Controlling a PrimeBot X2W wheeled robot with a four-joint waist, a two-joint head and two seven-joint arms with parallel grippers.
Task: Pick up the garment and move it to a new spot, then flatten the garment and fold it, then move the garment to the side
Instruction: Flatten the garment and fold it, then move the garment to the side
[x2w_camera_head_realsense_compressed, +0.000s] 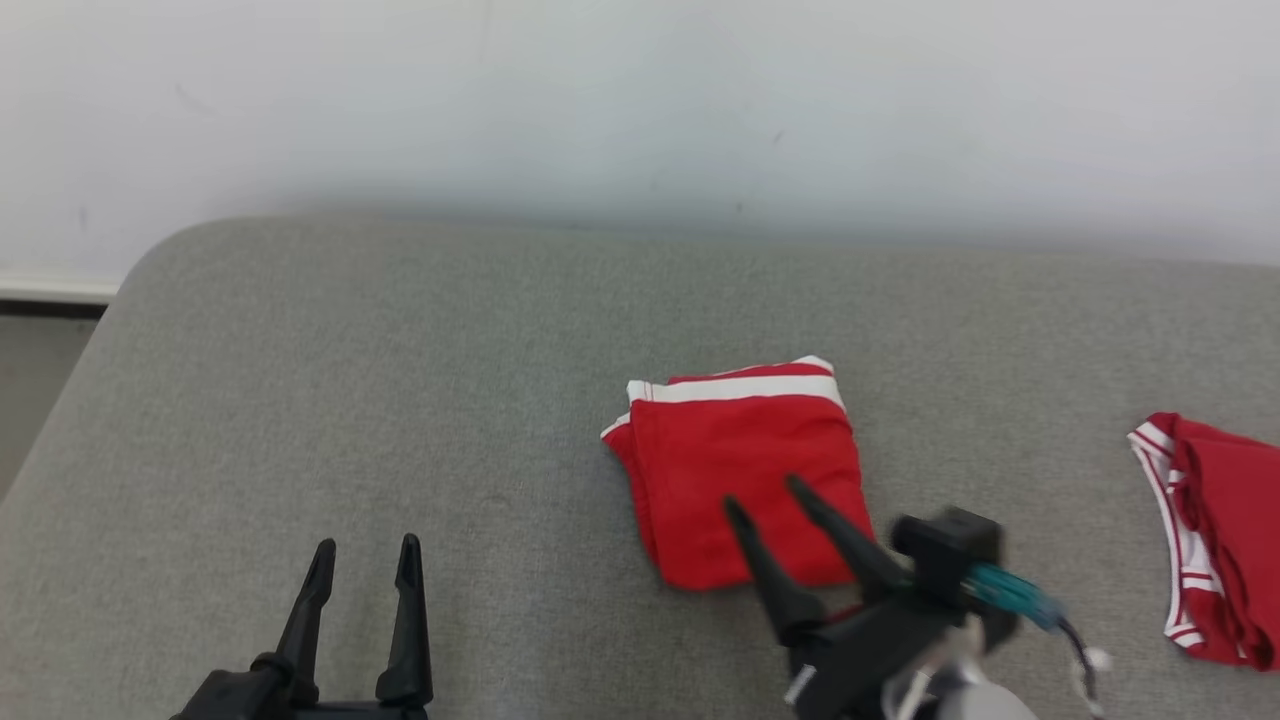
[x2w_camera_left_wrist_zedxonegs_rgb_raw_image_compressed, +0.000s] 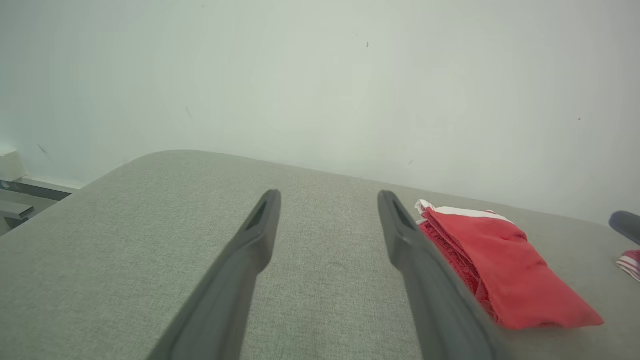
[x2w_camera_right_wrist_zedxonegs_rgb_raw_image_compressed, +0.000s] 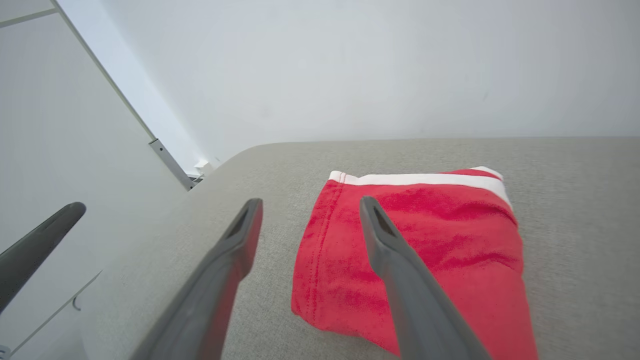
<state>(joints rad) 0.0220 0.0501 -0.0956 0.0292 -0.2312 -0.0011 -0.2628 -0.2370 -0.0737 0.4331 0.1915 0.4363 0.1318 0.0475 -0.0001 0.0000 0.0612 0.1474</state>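
A red garment (x2w_camera_head_realsense_compressed: 742, 470) with a white band lies folded into a small square on the grey cushion (x2w_camera_head_realsense_compressed: 420, 380), right of centre. It shows flat in the right wrist view (x2w_camera_right_wrist_zedxonegs_rgb_raw_image_compressed: 440, 250) and side-on in the left wrist view (x2w_camera_left_wrist_zedxonegs_rgb_raw_image_compressed: 495, 260). My right gripper (x2w_camera_head_realsense_compressed: 765, 495) is open, tilted to the upper left, its tips over the garment's near edge with nothing between them. My left gripper (x2w_camera_head_realsense_compressed: 365, 555) is open at the lower left, apart from the garment, above bare cushion (x2w_camera_left_wrist_zedxonegs_rgb_raw_image_compressed: 325, 250).
A second red garment with white stripes (x2w_camera_head_realsense_compressed: 1215, 540) lies folded at the cushion's right edge. A white wall (x2w_camera_head_realsense_compressed: 640, 100) runs behind the cushion. The cushion's rounded left corner drops off to the floor (x2w_camera_head_realsense_compressed: 30, 370).
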